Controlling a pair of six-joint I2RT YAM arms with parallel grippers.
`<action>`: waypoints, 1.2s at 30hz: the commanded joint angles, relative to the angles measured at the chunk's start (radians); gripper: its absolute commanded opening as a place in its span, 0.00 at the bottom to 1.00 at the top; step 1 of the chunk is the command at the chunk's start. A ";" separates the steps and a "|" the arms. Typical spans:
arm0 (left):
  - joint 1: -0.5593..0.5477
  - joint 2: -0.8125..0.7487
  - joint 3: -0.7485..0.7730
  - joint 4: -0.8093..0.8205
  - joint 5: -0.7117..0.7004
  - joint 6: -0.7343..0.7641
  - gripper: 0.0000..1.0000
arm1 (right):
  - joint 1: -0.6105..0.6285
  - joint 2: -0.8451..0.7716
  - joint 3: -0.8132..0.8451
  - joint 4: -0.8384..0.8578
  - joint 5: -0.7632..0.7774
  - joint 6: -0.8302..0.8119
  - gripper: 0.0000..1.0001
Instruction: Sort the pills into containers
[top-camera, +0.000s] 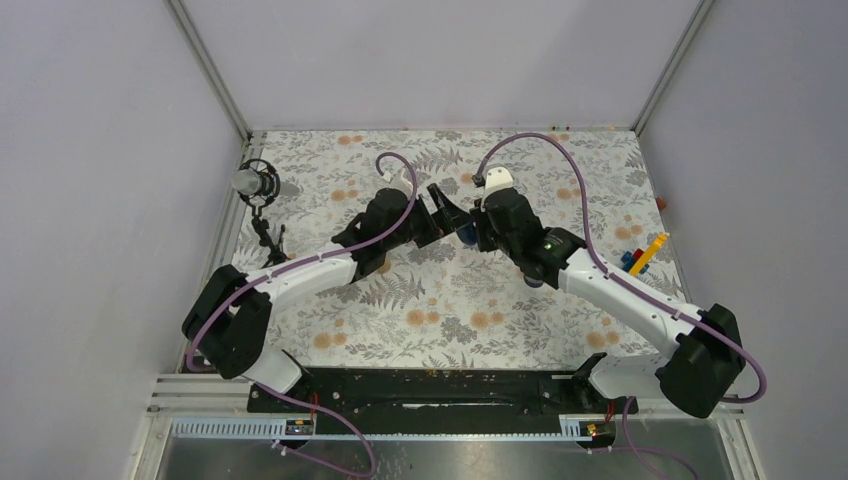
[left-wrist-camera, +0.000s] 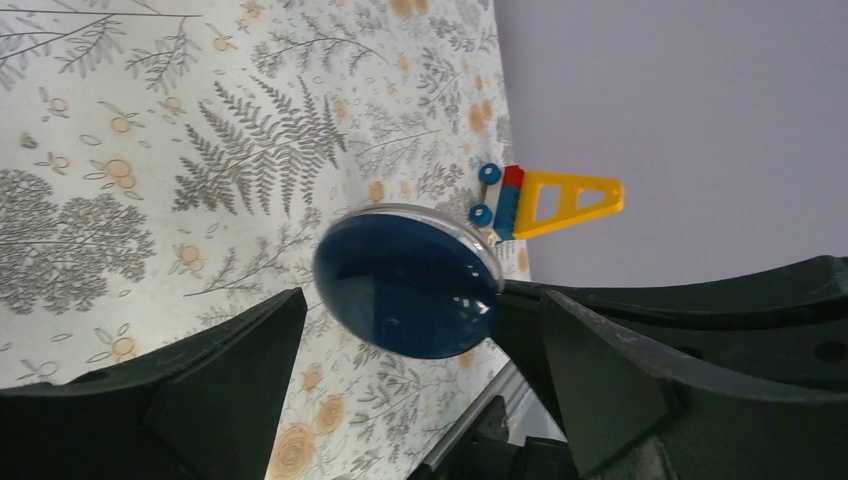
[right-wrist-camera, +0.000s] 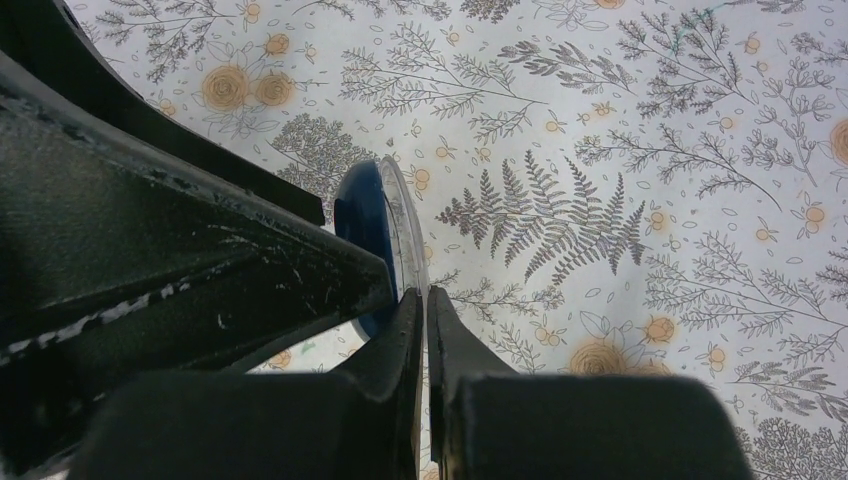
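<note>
- Container, a flat round case (left-wrist-camera: 405, 275) with a dark-blue glossy face and a clear plastic layer over it: it stands on edge in the air above the middle of the tabletop, a little toward the far edge.
- Pills: none can be made out in any view, either in the case or on the cloth.
- Right gripper (right-wrist-camera: 422, 300): its fingers are pinched together on the thin rim of the case, one on the blue side and one on the clear side. This is the only grip that carries it.
- Left gripper (left-wrist-camera: 402, 315): spread wide, with one finger on each side of the blue face. The case sits between them, and no clamping shows.
- Handling, as a judgement: the case looks light, stiff and smooth, so it could swivel or slide in a rim pinch. If the clear layer is a lid, squeezing it could pop it loose.
- Best hold, as a judgement: across the full width, with the pads on opposite points of the rim.
- Floral-patterned tabletop (top-camera: 440, 320): it carries a toy-brick piece (top-camera: 640, 255) with a yellow frame and red and blue blocks, near the right edge and well apart from the case.
</note>
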 joint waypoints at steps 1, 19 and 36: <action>0.001 -0.007 0.013 0.101 0.027 -0.032 0.87 | 0.005 0.014 0.019 0.051 0.004 -0.019 0.00; 0.016 -0.067 -0.131 0.008 -0.135 0.131 0.52 | 0.005 0.010 0.100 -0.033 -0.030 0.042 0.00; 0.014 -0.091 -0.124 -0.058 -0.256 0.258 0.66 | -0.018 0.071 0.101 -0.093 -0.066 -0.006 0.00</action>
